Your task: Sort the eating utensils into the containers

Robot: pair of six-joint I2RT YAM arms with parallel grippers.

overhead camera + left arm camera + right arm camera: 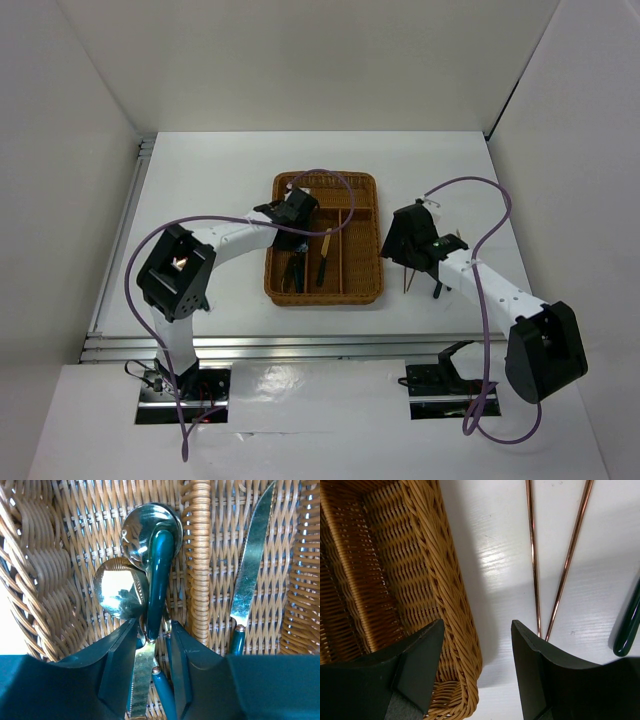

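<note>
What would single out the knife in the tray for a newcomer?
Find the rectangular brown woven wicker tray in the middle of the white table. In the middle of its three long slots lies a slim knife with a silver-coloured blade and dark green handle. It is the only piece seen there and flat-bladed, unlike the round-bowled silver-coloured spoons under the left gripper one slot left.

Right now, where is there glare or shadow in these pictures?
Left wrist: bright highlights on the spoon bowls. Right wrist: a sheen patch on the white table, and the wicker tray shades a strip beside it. Top external: even light.
</note>
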